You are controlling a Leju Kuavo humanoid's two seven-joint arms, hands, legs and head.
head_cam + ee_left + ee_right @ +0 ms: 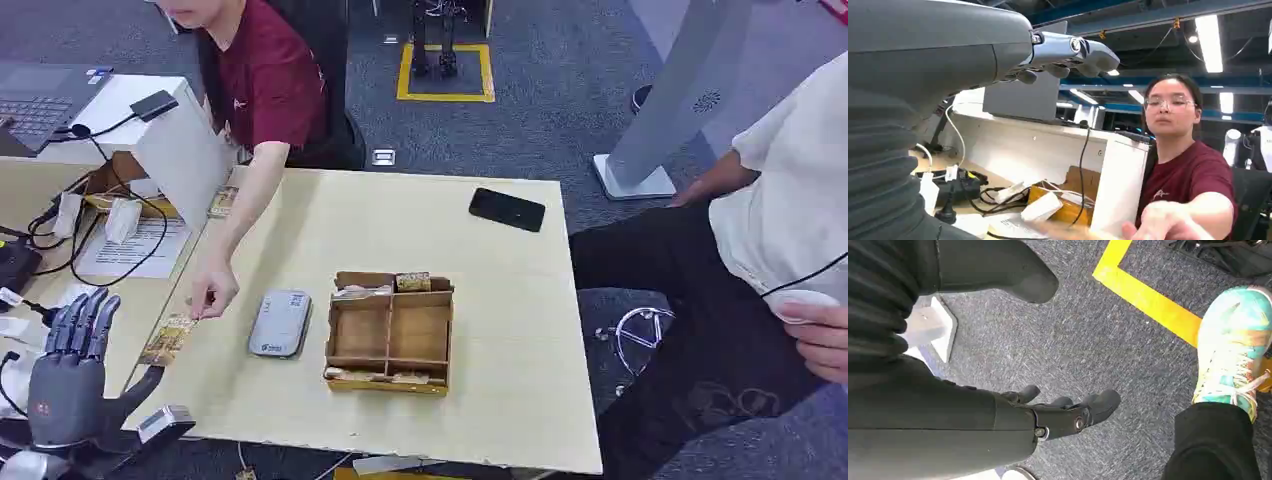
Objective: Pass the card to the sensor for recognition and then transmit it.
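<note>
At the far left of your head view the left hand point(70, 375) stands off the table's near-left corner, smooth grey plastic, its fingers point(85, 320) straight, upright and fanned slightly apart, the thumb stuck out sideways, nothing in it. Your left wrist view has the same hand point(1068, 52) stretched out flat against the ceiling lights, glossy silver-grey, with the ribbed cover bulking in front.

Next comes the card point(168, 340), one thin rectangular piece with a mottled yellow-brown face, held above the pale wood-grain table point(500, 400) near its left edge. A person in a dark red shirt point(265, 85) reaches out with it, and that person's hand point(212, 292) grips the card's far end.

Just right of the card you see one sensor point(280, 323), a flat silver-grey slab with rounded corners. Beside it sits one wooden tray point(390, 332), thin plywood split into compartments, with small card-like pieces lying along its far and near rows. Farther back and right lies one black phone point(507, 209), glossy and flat.

At the right edge a second person in a white top point(790, 190) sits by the table.

In your right wrist view the right hand point(1068, 412) hangs over speckled grey carpet point(1088, 340), matte dark, fingers loosely apart and holding nothing, beside a yellow tape line point(1148, 305) and one multicoloured shoe point(1233, 345).
</note>
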